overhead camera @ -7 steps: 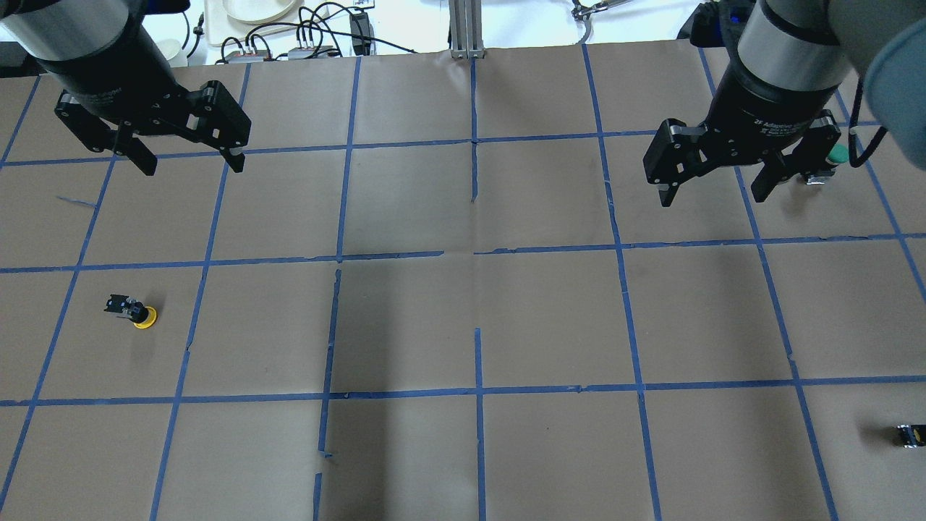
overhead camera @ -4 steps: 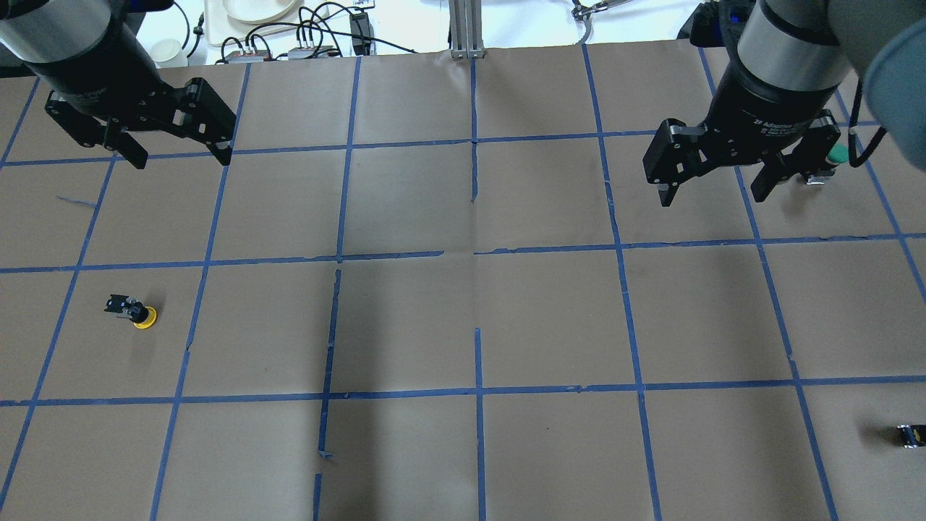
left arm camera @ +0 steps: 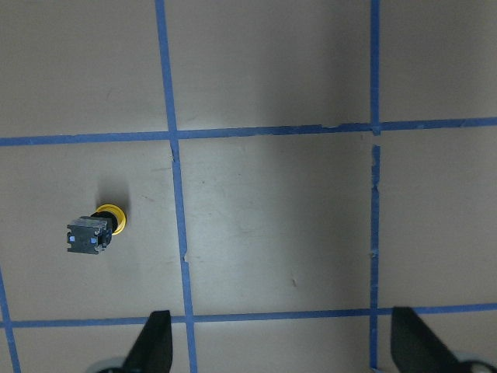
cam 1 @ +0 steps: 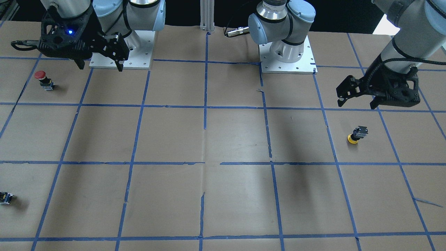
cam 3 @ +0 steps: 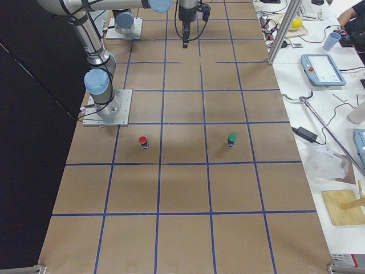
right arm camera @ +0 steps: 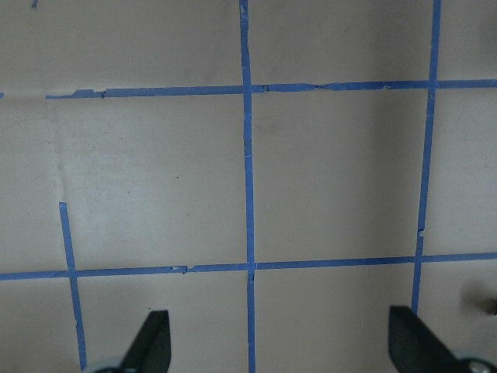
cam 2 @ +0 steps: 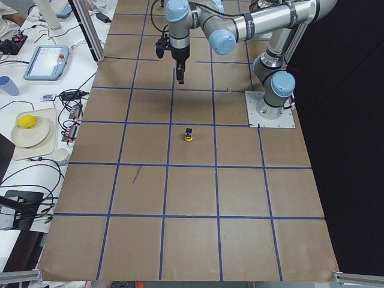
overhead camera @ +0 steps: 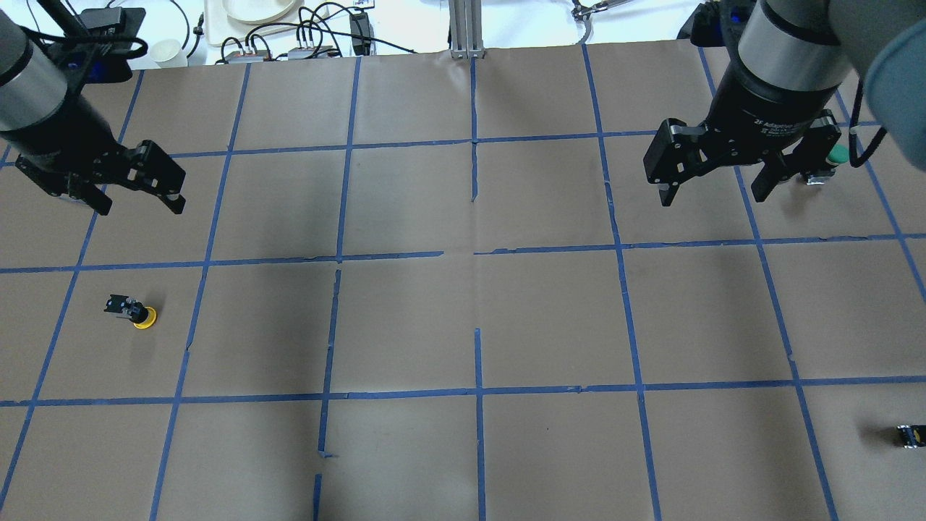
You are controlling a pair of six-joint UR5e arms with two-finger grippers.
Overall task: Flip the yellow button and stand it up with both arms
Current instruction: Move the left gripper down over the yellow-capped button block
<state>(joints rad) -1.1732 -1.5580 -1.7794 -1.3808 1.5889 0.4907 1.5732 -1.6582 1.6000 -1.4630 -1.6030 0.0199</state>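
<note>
The yellow button rests on the brown paper at the left, yellow cap on the paper and black body tilted up. It also shows in the front view, the left side view and the left wrist view. My left gripper is open and empty. It hangs above the table on the far side of the button, also seen in the front view. My right gripper is open and empty over the right half, far from the button, also seen in the front view.
A red-capped button stands near the right arm's base. A green-capped button stands just behind the right gripper. The red-capped button is at the near right edge of the top view, its cap out of view. Blue tape lines grid the paper. Cables and a plate lie beyond the far edge.
My left gripper has moved left and toward the yellow button, and looks lower. The right arm and the button have not moved.
</note>
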